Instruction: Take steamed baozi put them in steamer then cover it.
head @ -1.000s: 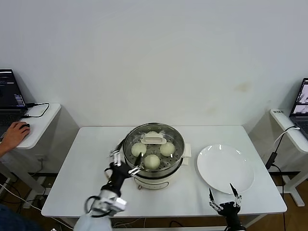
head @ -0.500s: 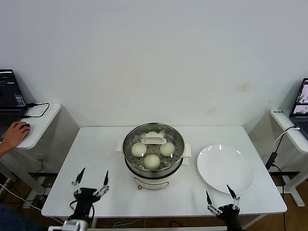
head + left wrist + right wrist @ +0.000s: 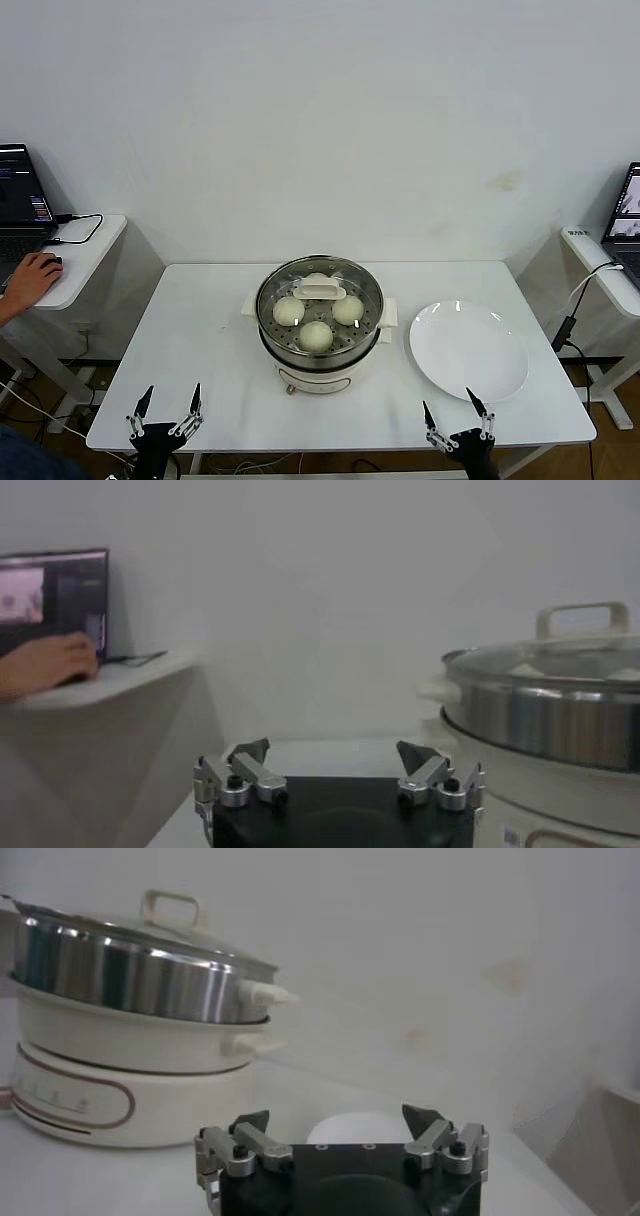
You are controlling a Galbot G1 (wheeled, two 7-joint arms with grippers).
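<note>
The steamed baozi [image 3: 316, 335] sit inside the steamer [image 3: 318, 340] at the middle of the white surface [image 3: 200, 340], four off-white buns spread apart on the perforated bottom so that steam can pass around each one. The cover [image 3: 320, 296] rests on top of the steamer, its metal rim seated on the basket's rim and its cream-white handle [image 3: 321, 291] at the centre, where a tool could take it from above; being clear glass, it lets the buns show through. The white plate [image 3: 468, 350], to the right of the steamer and just beside its side handle, lies bare, which fits the buns having all gone into the steamer.

Both tools are well apart from the steamer, down at the near edge of the surface. The left tool [image 3: 168, 415] is near-left of the steamer, its jaws spread wide and holding nothing. The right tool [image 3: 455, 418] is near-right of the steamer, just in front of the plate, likewise wide and unloaded. By my judgement, the task looks complete.
</note>
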